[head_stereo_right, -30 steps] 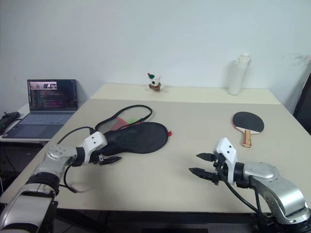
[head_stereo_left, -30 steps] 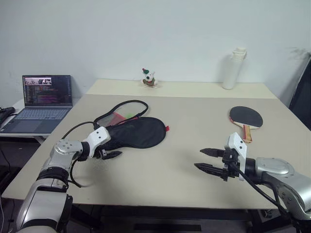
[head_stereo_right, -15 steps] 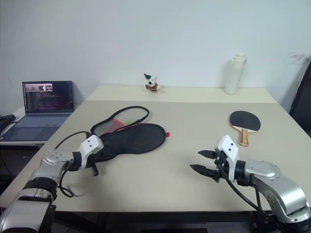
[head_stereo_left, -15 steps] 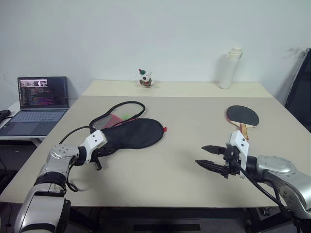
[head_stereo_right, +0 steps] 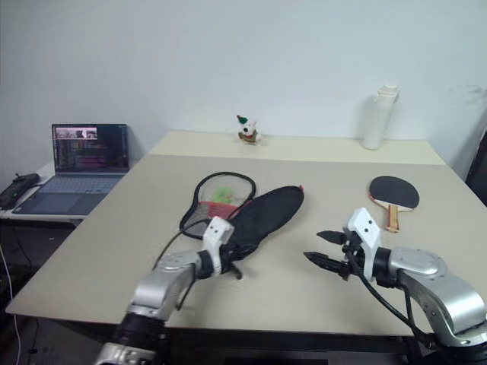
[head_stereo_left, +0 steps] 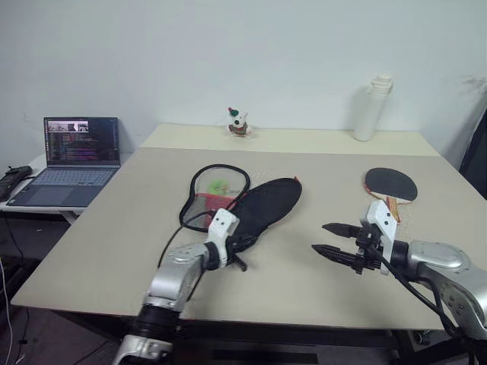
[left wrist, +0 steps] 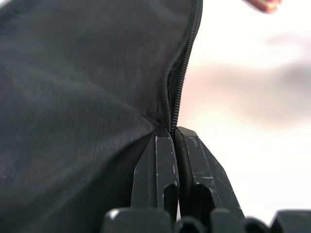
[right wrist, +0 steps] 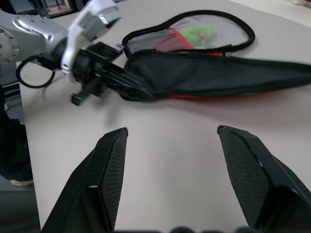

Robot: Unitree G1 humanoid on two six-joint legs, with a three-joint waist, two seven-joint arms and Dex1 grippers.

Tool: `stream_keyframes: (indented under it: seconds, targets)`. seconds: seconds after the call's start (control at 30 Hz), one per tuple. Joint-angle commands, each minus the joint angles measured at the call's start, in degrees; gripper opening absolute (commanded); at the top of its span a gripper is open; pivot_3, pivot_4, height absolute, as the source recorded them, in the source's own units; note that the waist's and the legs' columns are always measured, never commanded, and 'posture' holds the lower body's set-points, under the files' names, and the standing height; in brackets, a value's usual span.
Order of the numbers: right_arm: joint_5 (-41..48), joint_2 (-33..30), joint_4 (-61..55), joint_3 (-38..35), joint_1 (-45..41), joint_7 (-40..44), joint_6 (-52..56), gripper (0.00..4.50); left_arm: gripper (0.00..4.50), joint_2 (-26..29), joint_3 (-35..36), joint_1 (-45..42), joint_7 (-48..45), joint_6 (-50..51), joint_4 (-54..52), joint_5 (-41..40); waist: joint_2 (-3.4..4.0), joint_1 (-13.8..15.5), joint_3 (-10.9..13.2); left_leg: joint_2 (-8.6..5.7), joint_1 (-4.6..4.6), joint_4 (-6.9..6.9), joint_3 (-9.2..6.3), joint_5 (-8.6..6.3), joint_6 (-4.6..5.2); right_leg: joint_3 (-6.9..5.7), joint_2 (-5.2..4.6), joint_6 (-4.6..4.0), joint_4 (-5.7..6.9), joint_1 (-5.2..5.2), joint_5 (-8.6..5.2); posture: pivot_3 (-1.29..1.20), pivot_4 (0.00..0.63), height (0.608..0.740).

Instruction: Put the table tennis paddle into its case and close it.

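Observation:
The case (head_stereo_left: pixel 265 208) lies near the middle of the table, its black part pointing toward the far right. Its mesh and red panel (head_stereo_left: pixel 215 188) are folded open to the left, ringed by the black cord. My left gripper (head_stereo_left: pixel 237 257) is shut on the case's near end. In the left wrist view its fingers (left wrist: pixel 158 160) pinch the black fabric beside the zipper (left wrist: pixel 181 82). The table tennis paddle (head_stereo_left: pixel 391 183) lies flat at the right, handle toward me. My right gripper (head_stereo_left: pixel 329 239) hovers open in front of the paddle, holding nothing, with the case (right wrist: pixel 218 73) ahead of it.
A laptop (head_stereo_left: pixel 76 150) stands open on a side desk at the left. A white bottle (head_stereo_left: pixel 374 108) and a small toy figure (head_stereo_left: pixel 239 122) stand at the table's far edge. The table's front edge (head_stereo_left: pixel 251 315) runs just below both arms.
My left gripper has shut on the case's near end and dragged it right, toward the table's middle, swinging it round. The right gripper has stayed open and still. The camera shifted a little.

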Motion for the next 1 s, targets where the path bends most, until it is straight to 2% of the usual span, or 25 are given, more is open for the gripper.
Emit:
stream_keyframes:
  seconds: [0.03,0.17,0.27,0.4,0.53,0.67,0.87,0.97,1.0]
  targets:
    - [0.73,-0.83,-1.48,-2.48,0.62,0.33,-0.88,3.22,0.03,-5.91,-1.19,-4.44,6.05,-0.72,2.76,0.44,-0.01,0.07,0.0,-0.01,0.0,0.0,0.0,0.0,0.0,0.0,0.01,0.0,0.0,0.0,0.0,0.0,0.15,0.74]
    - [0.91,-0.83,-2.09,-2.88,1.23,-0.13,-0.55,3.22,0.03,-10.61,-2.15,-7.92,8.7,-2.19,6.98,0.9,-0.03,0.04,0.02,-0.08,-0.03,0.01,0.07,0.0,0.0,0.06,-0.01,0.02,-0.05,0.0,0.01,0.0,0.15,0.74]
    - [1.11,-0.81,-2.28,-3.12,1.61,-0.39,-0.29,3.22,0.71,-10.5,-4.16,-7.98,7.09,-3.23,6.54,1.21,-0.03,-0.34,0.02,-0.08,-0.02,-0.06,0.17,-0.01,0.02,0.15,0.03,0.02,-0.12,-0.04,0.01,0.0,0.15,0.74]
    - [1.15,-0.48,-1.89,-3.21,1.6,-0.97,-0.11,3.22,2.08,-8.44,-4.6,-6.91,6.35,-2.29,4.02,1.0,-0.03,-0.65,0.02,-0.05,0.01,-0.09,0.18,-0.01,0.02,0.18,0.13,0.0,-0.1,-0.06,0.0,0.0,0.15,0.74]
    - [1.66,0.64,-0.49,-3.01,0.36,-2.05,0.7,3.22,3.58,-3.42,-3.98,-3.69,1.75,1.28,-4.26,-2.26,-0.03,-1.3,0.02,0.01,0.05,-0.09,0.2,-0.01,0.02,0.22,0.15,0.0,-0.05,-0.06,0.0,0.0,0.15,0.74]
    - [2.72,5.16,3.78,-2.9,-4.48,-7.37,4.86,3.22,3.58,4.55,1.33,0.8,-4.0,3.4,-12.69,-8.4,-0.03,-1.66,0.02,0.11,0.11,-0.13,0.25,-0.01,0.01,0.3,0.14,-0.02,-0.02,-0.06,0.0,0.0,0.15,0.74]
    - [1.75,11.23,10.49,-0.65,-11.43,-13.69,10.16,3.22,3.58,14.82,9.04,3.24,-9.1,1.07,-13.32,-12.58,-0.03,-1.56,0.02,0.11,0.16,-0.15,0.3,-0.01,0.01,0.32,0.13,-0.06,0.02,-0.08,-0.02,0.0,0.15,0.74]
    - [-0.24,14.28,13.95,1.77,-14.18,-16.53,11.5,3.76,3.63,18.57,12.22,3.03,-11.05,0.24,-11.75,-13.95,-0.03,-1.46,0.02,0.08,0.08,-0.15,0.34,-0.01,0.01,0.35,0.08,-0.06,-0.03,-0.12,-0.01,0.0,0.15,0.74]
    - [-1.61,15.99,15.95,2.64,-15.53,-18.59,11.79,4.07,3.63,20.07,13.13,2.86,-11.56,-0.42,-10.73,-13.91,-0.03,-1.46,0.02,0.08,0.06,-0.15,0.36,-0.01,0.01,0.35,0.06,-0.09,-0.04,-0.15,0.01,0.0,0.15,0.74]
